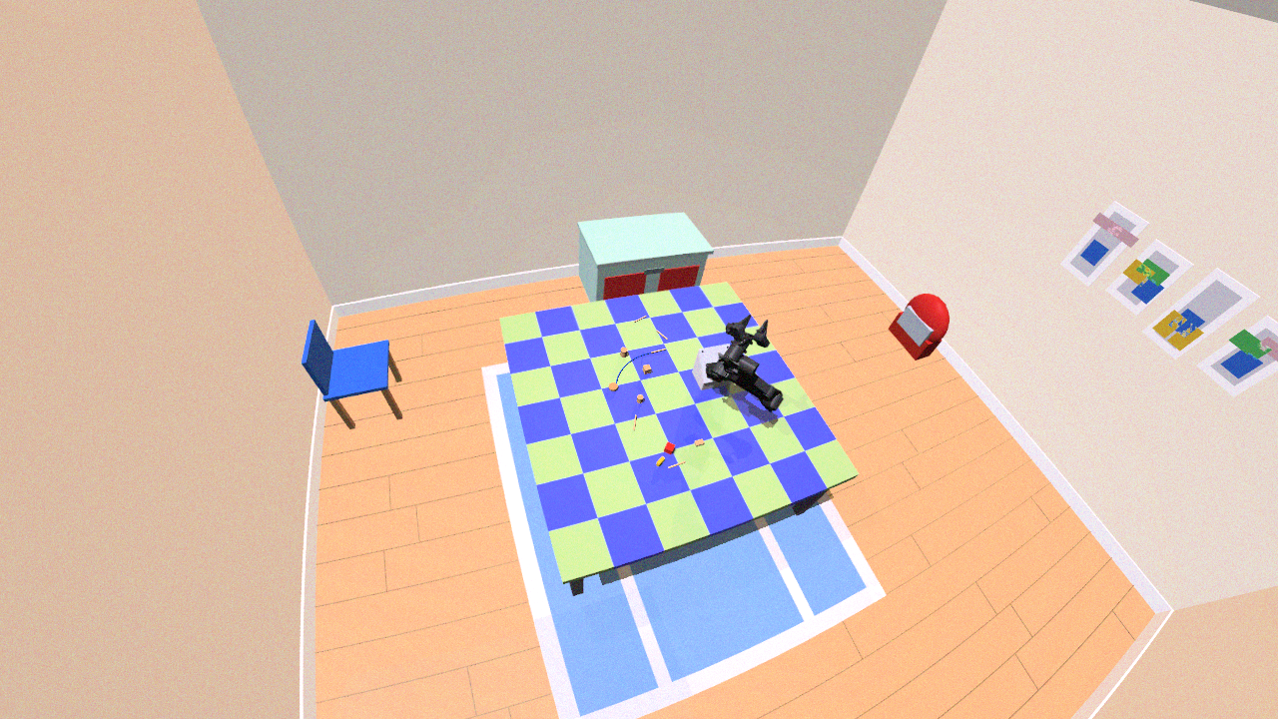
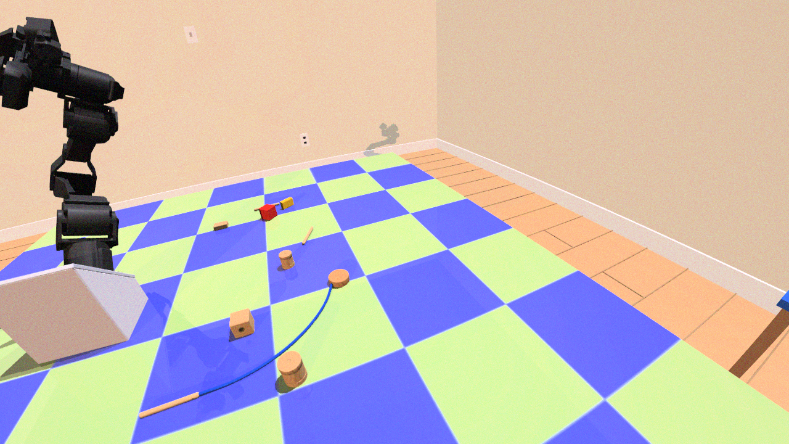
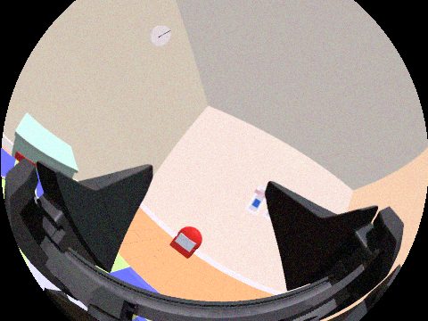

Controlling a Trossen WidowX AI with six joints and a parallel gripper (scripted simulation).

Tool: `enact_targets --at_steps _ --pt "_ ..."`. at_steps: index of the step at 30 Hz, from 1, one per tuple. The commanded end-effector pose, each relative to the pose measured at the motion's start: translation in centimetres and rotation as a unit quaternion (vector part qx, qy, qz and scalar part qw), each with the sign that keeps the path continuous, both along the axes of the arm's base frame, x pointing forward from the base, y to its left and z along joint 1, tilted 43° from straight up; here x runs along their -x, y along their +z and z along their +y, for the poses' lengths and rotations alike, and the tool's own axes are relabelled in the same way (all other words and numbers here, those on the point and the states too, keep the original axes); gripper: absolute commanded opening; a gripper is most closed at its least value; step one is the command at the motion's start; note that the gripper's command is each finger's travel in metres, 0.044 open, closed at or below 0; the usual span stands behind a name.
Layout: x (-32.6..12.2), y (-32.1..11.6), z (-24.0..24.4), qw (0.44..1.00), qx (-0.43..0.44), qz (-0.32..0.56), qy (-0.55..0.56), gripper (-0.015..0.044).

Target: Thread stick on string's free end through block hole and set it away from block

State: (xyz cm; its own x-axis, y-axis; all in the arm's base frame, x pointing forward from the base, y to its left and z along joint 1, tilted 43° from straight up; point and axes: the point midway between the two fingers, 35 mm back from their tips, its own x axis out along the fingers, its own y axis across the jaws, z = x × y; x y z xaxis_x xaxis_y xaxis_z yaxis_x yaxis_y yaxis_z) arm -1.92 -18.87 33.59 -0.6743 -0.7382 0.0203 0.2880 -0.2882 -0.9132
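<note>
1. The stick to be used (image 1: 658, 351) (image 2: 168, 405) lies flat on the worktop (image 1: 652, 520) (image 2: 452, 287), joined to the blue string (image 2: 275, 357). Beyond the string's curve, the round wooden button (image 1: 613, 386) (image 2: 338, 277) is seen.
2. The jaws stand wide apart, with nothing between them, and are raised well away from the stick.
3. The stick is judged light and stiff, but thin enough to be rolled or snapped if squeezed off-centre; the string is expected to bend freely and give no push.
4. A hold is best taken across the stick, near the string joint, so that the free tip is left bare for threading.
5. The holed block (image 1: 647, 367) (image 2: 241, 323) is small and probably light, so it could be shoved by a misaligned tip.
6. Once the tip has emerged, it should be regripped there and drawn gently, lest the block be dragged.
</note>
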Motion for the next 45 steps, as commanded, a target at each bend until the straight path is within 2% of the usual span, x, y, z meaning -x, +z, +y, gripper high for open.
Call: enact_targets --at_steps 1,3,5,13,18,24,30,35,40,45 --pt "0.0 0.0 0.0 1.0 0.0 0.0 0.0 0.0426" --pt "-0.2 0.1 -0.1 1.0 -0.001 0.005 0.002 0.044" --pt "-1.6 0.6 -1.4 0.999 -0.012 0.047 0.023 0.044" --pt "-12.0 -0.3 -8.3 0.942 -0.092 0.267 0.18 0.044" --pt "-18.8 -4.3 -11.4 0.868 -0.156 0.369 0.294 0.044" --pt "-25.7 -11.8 -13.0 0.749 -0.246 0.44 0.43 0.044" --pt "-30.3 -20.7 -11.7 0.607 -0.343 0.457 0.552 0.044" --pt "-32.2 -28.3 -8.5 0.472 -0.43 0.431 0.637 0.044" --pt "-32.5 -34.7 -3.8 0.333 -0.518 0.367 0.697 0.044" --pt "-31.4 -39.5 2.0 0.194 -0.606 0.263 0.725 0.044"
